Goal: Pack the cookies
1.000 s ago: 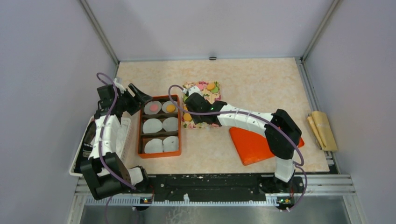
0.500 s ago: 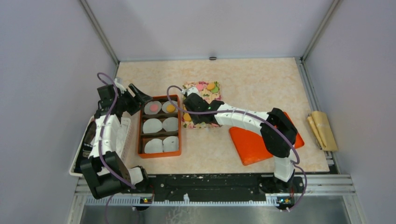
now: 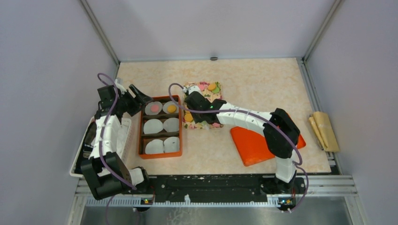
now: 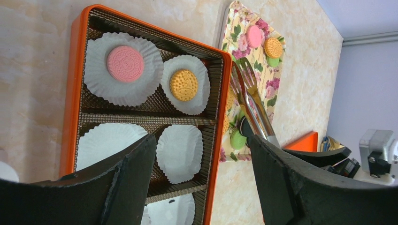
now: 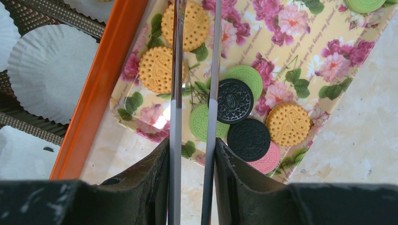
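Right wrist view: right gripper [image 5: 192,154] clamped on metal tongs [image 5: 177,70]; black, green, orange, pink cookies [image 5: 234,101] on floral tray [image 5: 300,51], mostly at 3 o'clock of blades, hidden beneath arm in top view. Left wrist view: left gripper [image 4: 201,140] agape above orange box [image 4: 72,93]; pink cookie [image 4: 125,63], orange cookie [image 4: 183,85] in paper liners [image 4: 178,152].

tongs [image 5: 177,117]: polished metal, mirror-bright. tray [image 5: 300,47]: glossy floral print. liners [image 4: 180,152]: pleated white paper. box [image 4: 71,93]: smooth orange rim, ribbed brown insert. cookies [image 5: 234,101]: matt, embossed. right tool [image 5: 192,143]: scuffed matt black plastic. tabletop [image 3: 263,79]: smooth, marbled.
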